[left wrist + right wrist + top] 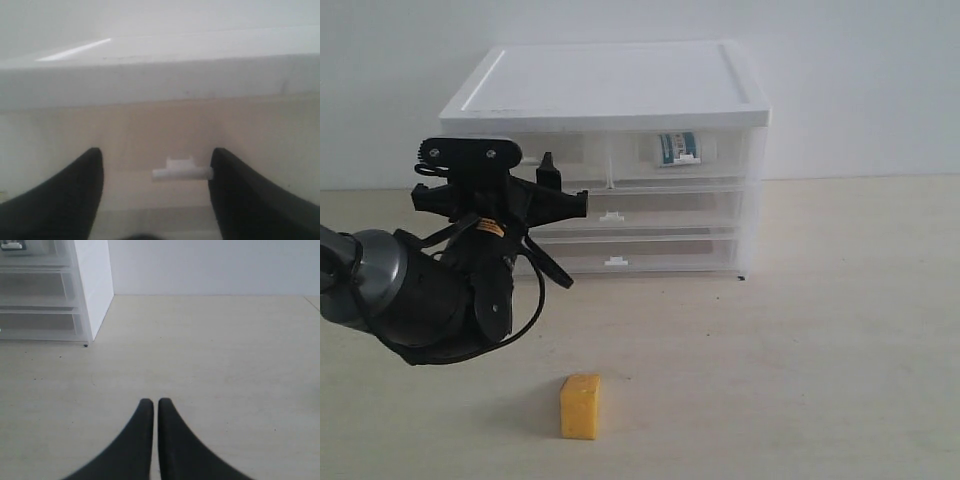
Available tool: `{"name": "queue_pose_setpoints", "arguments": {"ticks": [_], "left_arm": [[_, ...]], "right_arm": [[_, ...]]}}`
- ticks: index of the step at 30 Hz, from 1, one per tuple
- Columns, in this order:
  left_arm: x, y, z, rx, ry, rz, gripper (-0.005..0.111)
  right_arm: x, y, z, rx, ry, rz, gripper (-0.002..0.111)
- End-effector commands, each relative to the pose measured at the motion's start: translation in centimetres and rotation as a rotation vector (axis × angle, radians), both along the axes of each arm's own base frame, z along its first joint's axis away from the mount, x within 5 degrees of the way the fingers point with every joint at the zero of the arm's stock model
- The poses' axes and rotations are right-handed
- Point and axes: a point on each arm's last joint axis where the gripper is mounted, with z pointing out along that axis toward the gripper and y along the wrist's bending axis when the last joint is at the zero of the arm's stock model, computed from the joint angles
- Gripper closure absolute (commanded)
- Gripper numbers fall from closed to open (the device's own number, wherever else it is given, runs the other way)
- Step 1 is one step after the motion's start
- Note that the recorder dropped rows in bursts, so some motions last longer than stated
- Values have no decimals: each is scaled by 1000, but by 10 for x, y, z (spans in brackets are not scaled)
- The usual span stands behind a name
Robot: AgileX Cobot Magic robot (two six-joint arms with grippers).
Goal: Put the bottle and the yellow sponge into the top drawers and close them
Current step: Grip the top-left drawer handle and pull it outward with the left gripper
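The bottle [675, 148] lies inside the top right drawer [728, 158], which is pushed in. The yellow sponge [581, 406] stands on the table near the front, well below and apart from my left arm. My left gripper [565, 184] is open at the front of the top left drawer [585, 152]. In the left wrist view the left gripper [157, 155] has that drawer's white clip handle [181, 170] between its fingers, close to one fingertip [222, 165]. My right gripper [155, 402] is shut on nothing, high over bare table, and is out of the exterior view.
The white-topped cabinet [620, 85] stands at the back middle against the wall, with two full-width drawers [660, 215] under the top ones. Its side wall [92, 285] shows in the right wrist view. Pale table [820, 350] stretches to the right and front.
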Motion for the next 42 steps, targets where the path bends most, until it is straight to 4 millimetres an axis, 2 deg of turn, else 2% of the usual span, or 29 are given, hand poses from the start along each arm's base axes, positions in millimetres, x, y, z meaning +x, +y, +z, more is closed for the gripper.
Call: {"name": "queue_pose_setpoints", "arguments": {"ticks": [1, 4, 6, 15, 26, 42], "left_arm": [[8, 7, 2, -11, 16, 16, 73], [8, 7, 2, -11, 16, 16, 94], [8, 7, 2, -7, 15, 16, 102], [0, 9, 3, -17, 33, 41, 102], [-42, 8, 30, -13, 31, 1, 102], [-92, -1, 34, 0, 91, 25, 102]], "right_arm": [[0, 0, -1, -1, -9, -4, 107], [0, 0, -1, -1, -9, -4, 107], [0, 0, -1, -1, -9, -4, 107], [0, 0, -1, -1, -9, -4, 107], [0, 0, -1, -1, -9, -4, 107], [0, 0, -1, -1, -9, -4, 107]]}}
